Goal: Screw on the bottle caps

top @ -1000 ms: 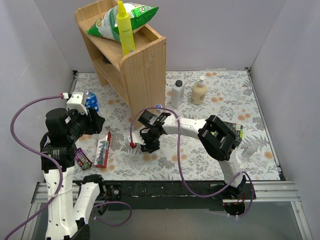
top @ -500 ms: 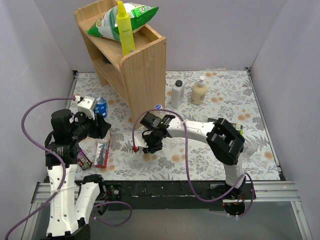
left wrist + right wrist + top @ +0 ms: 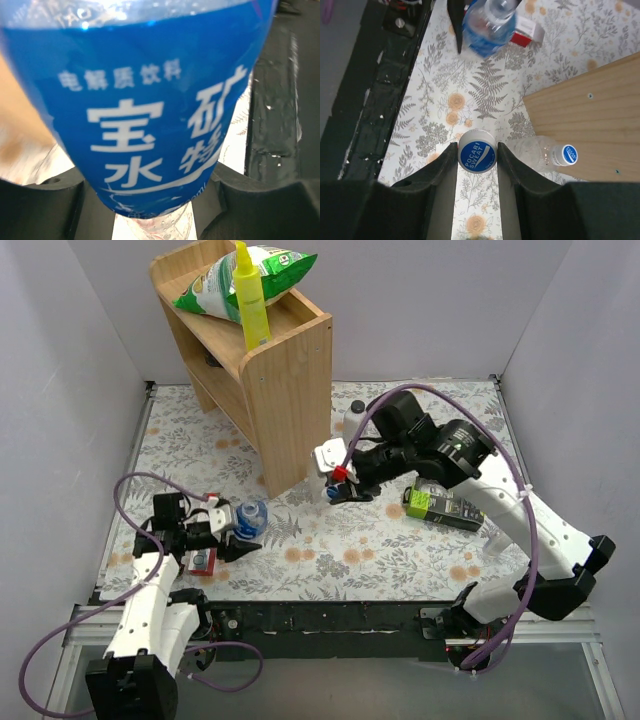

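My left gripper [image 3: 238, 528] is shut on the blue-label bottle [image 3: 253, 519], low near the front left of the table. That bottle fills the left wrist view [image 3: 150, 100] between my fingers [image 3: 40, 210] and shows in the right wrist view [image 3: 487, 25]. My right gripper [image 3: 340, 488], raised beside the cabinet, is shut on a blue "Pocari Sweat" cap [image 3: 477, 159]. The plain clear bottle [image 3: 535, 150] is by the cabinet's foot with a blue-topped cap [image 3: 565, 154] on it. In the top view my right gripper hides it.
The wooden cabinet [image 3: 290, 370] stands at back left, with a green bag and yellow bottle on top. A green box [image 3: 445, 505] lies under my right arm. A red-and-white box [image 3: 205, 560] lies by my left gripper. The white bottle [image 3: 352, 420] is partly hidden.
My left arm swung down to the front with the blue-label bottle. My right arm pulled back and rose from mid-table to beside the cabinet, uncovering the green box.
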